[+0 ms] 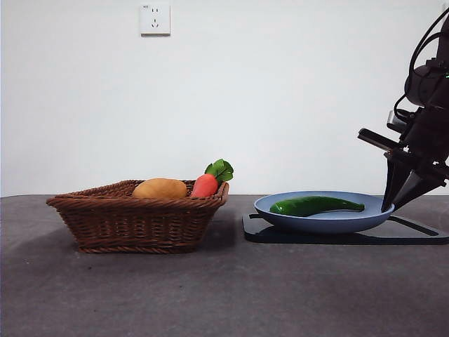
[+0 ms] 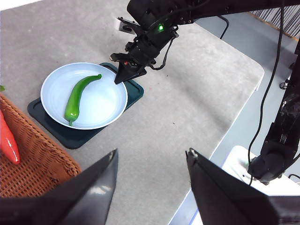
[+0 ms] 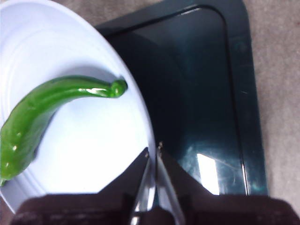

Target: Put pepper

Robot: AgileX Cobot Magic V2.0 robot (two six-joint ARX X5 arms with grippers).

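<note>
Right wrist cam: right gripper (image 3: pixel 153 152) jaws nearly closed, only a thin slit between the tips, the rim of the pale blue plate (image 3: pixel 117 154) held between them. Green pepper (image 3: pixel 47 108) lies on the plate, narrow end near the rim. Plate sits on a dark green tray (image 3: pixel 206 93), grey tabletop (image 3: pixel 281 93) beyond

The pepper (image 3: pixel 42 112) has a smooth, glossy green skin with bright highlights. It lies on a pale blue plate (image 2: pixel 108 101) with a smooth, faintly shiny finish, probably plastic or glazed ceramic. The dark green tray (image 3: pixel 201 93) beneath is glossy and reflective. The basket (image 1: pixel 133 217) is coarse brown woven wicker. The grey desk (image 1: pixel 224 295) looks matt and slightly rough.
</note>
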